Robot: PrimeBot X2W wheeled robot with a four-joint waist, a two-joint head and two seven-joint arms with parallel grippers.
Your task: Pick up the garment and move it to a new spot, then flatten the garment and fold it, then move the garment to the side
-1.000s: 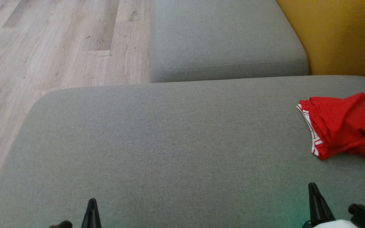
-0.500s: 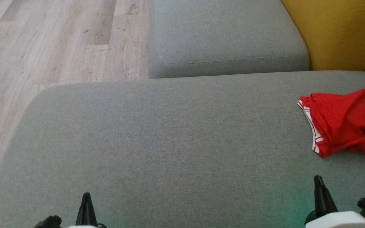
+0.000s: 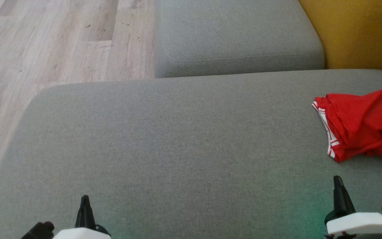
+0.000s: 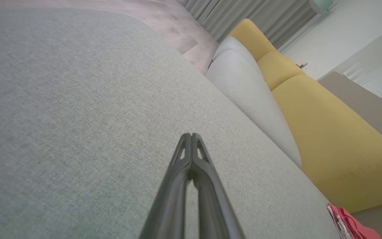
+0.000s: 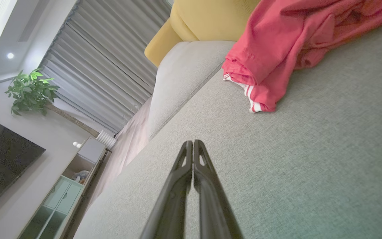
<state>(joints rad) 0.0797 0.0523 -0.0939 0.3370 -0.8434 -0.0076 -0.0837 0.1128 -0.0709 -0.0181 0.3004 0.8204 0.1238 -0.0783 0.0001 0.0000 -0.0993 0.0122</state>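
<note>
My left pincer (image 3: 85,199) and right pincer (image 3: 337,181) are both closed and empty; red garment (image 3: 360,126) lies crumpled at right of the sofa seat (image 3: 177,149), soft, light, floppy, so I'd pinch its bunched striped hem (image 3: 330,146).

The left gripper (image 4: 191,135), fingers pressed together, hangs over a grey cushion (image 4: 78,116). Yellow backrests (image 4: 327,139) run beyond, with a red garment (image 4: 350,224) at the corner.
</note>
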